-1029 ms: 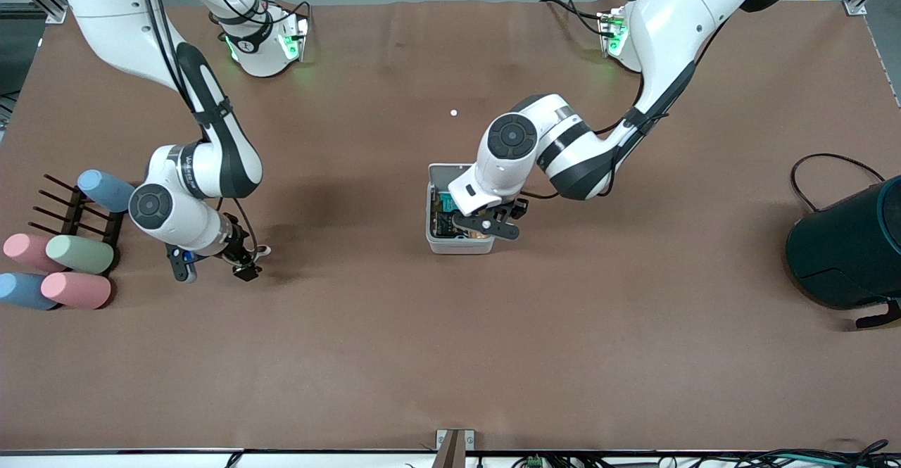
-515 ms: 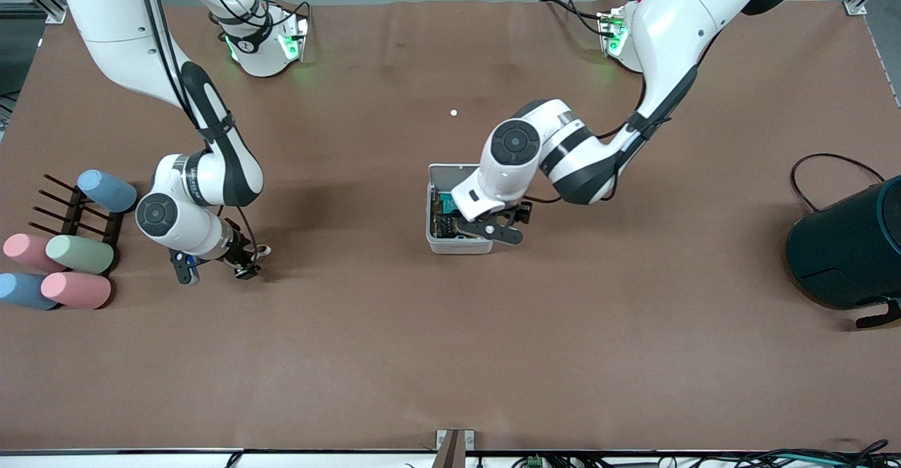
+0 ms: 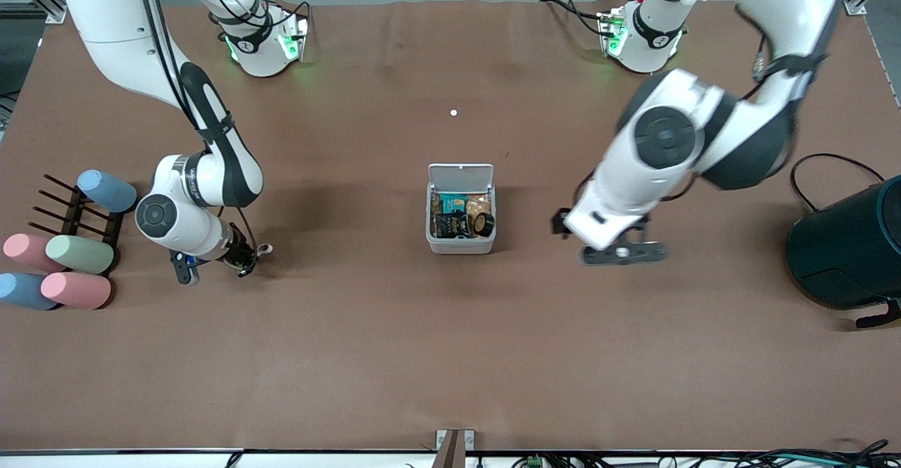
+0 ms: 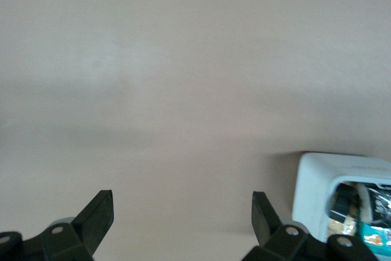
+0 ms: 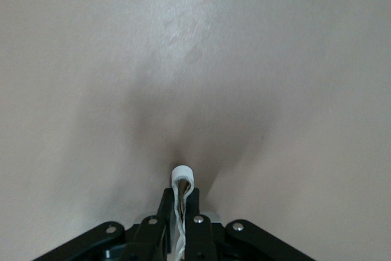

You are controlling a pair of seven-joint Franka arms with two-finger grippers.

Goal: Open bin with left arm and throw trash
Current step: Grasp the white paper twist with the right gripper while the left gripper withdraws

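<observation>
The front camera looked down from high across the worktop, facing both bases. Each wrist camera looked close along its fingers at the worktop; the left wrist view shared the small grey box with the front view.

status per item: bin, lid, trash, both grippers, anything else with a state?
bin: dark green, at the right edge of the table
lid: not yet opened
trash: the white band in the right gripper
left gripper: open, empty, over the table beside the small grey box toward the left arm's end
right gripper: shut on a white band, low at the table near the rack
band: pinched between the fingers
pastel cylinders: lying on and beside the rack
</observation>
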